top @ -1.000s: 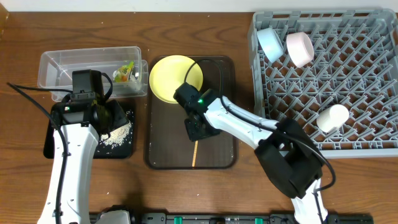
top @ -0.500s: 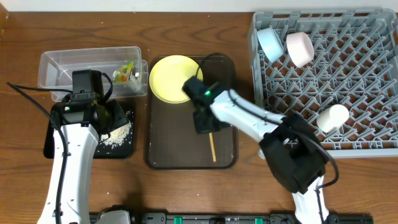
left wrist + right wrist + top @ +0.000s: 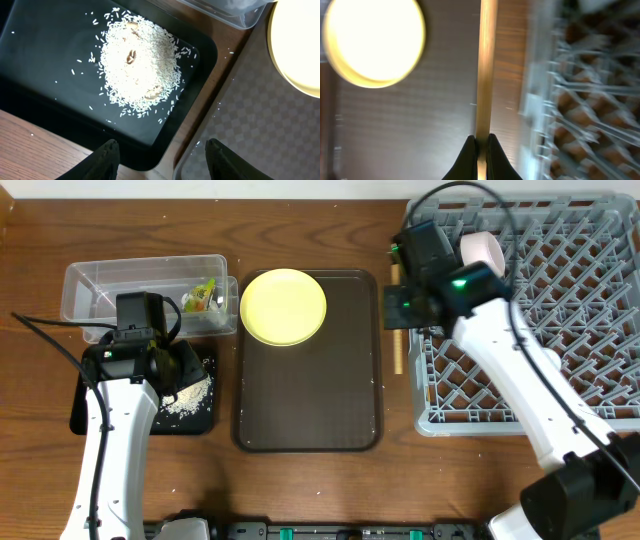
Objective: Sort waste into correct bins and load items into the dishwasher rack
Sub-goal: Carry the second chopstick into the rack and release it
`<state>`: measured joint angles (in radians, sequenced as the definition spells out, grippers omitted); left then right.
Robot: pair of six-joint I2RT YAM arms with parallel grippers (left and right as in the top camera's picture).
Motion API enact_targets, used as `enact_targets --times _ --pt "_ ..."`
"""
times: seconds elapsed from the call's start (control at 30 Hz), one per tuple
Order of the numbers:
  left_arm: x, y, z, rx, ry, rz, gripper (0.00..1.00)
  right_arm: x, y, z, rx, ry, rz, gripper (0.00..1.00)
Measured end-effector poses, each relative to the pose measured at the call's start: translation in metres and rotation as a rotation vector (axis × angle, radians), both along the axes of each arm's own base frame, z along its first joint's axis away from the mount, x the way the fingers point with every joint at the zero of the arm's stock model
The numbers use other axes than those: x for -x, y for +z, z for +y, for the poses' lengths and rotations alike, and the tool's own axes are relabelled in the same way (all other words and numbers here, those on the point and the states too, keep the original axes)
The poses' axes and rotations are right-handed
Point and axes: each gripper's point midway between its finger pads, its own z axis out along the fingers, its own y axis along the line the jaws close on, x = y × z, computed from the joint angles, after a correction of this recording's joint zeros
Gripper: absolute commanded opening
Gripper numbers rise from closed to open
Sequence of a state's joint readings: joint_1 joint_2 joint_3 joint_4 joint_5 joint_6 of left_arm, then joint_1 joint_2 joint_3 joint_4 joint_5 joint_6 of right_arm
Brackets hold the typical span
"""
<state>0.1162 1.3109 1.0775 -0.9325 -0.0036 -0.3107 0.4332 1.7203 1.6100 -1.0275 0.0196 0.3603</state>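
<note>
At upper right of the overhead frame, the right end effector [image 3: 402,308] pinches thin wooden chopsticks [image 3: 396,352], long axis top-to-bottom, just left of the large grey pegged plastic rack [image 3: 450,423].

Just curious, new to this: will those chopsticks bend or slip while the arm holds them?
Probably stiff: the chopsticks stick out straight from the right gripper without sagging. They look thin, so likely light. Held only between narrow fingertips, they might pivot or slip if bumped against the rack.
</note>
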Motion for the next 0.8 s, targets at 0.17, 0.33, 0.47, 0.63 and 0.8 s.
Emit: enact_targets --times 0.17,0.33,0.47,0.63,0.8 --pt "0.0 0.0 0.0 0.0 0.0 0.0 0.58 0.001 -0.02 -0.038 0.093 -0.047 0.064 0.01" --pt "0.0 0.0 0.0 0.0 0.0 0.0 0.58 0.008 -0.052 -0.064 0.151 -0.077 0.144 0.01" --pt "0.0 0.0 0.0 0.0 0.0 0.0 0.58 0.01 -0.068 -0.077 0.174 -0.091 0.17 0.02" --pt "0.0 0.0 0.0 0.0 0.0 0.0 0.58 0.006 -0.068 -0.077 0.185 -0.057 0.152 0.28" --pt "0.0 0.0 0.0 0.0 0.0 0.0 0.58 0.001 -0.067 -0.076 0.184 -0.042 0.128 0.34"
